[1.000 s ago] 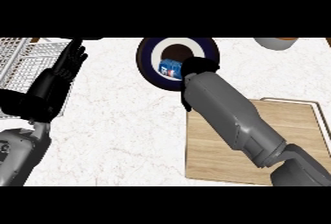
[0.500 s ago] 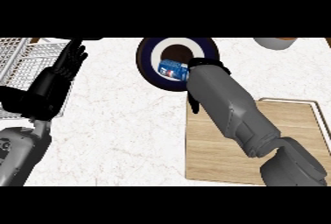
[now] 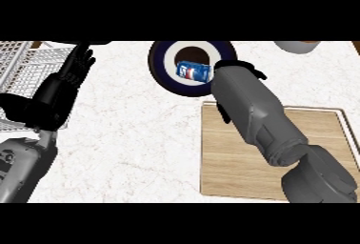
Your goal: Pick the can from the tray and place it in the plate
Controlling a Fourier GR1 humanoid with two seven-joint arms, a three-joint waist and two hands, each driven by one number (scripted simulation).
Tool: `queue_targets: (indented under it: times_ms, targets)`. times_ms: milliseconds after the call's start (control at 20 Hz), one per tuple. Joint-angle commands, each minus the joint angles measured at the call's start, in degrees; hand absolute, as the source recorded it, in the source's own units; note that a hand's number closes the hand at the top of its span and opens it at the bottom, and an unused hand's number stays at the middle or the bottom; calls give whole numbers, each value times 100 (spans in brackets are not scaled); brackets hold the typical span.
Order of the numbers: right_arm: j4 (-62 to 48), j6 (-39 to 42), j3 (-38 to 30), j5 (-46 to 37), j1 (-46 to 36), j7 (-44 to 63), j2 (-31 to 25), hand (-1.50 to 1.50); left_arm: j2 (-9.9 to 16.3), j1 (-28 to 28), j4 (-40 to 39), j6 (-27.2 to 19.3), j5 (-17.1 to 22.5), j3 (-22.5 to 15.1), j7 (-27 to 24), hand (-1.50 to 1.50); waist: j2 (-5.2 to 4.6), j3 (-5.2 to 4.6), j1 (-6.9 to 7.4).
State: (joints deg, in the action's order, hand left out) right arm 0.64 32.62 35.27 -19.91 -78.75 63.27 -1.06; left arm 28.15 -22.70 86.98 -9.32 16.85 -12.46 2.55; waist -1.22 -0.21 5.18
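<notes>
A blue can (image 3: 193,71) lies tilted over the white middle of the dark-rimmed plate (image 3: 163,71) at the top centre. My right hand (image 3: 243,62) is at the can's right side and open. The grey forearm hides most of the hand, leaving only a black edge showing. I cannot tell whether the can touches the plate. The wooden tray (image 3: 260,162) lies at the lower right under that forearm, with nothing showing on it. At the left my left hand (image 3: 69,81) rests open, fingers pointing up.
A white wire rack (image 3: 25,66) stands at the far left, partly behind my left hand. A grey round vessel (image 3: 295,46) is cut off at the top right. White marbled counter (image 3: 134,143) lies between the left arm and the tray.
My right arm has moved the can a little farther up and to the right over the plate. The left hand has not moved.
</notes>
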Motion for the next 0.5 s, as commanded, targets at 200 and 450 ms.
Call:
queue_targets:
  times_ms: [200, 450]
  targets:
    - [-64, 628, -40, -20, 219, 1360, 100, -150, 81, 122, -133, 120, 12, 177, -75, 0, 15, 8, -120]
    - [-64, 887, -138, 32, 271, 1420, 99, -150, 163, -10, -79, 155, 39, 307, 102, 0, 30, 13, -241]
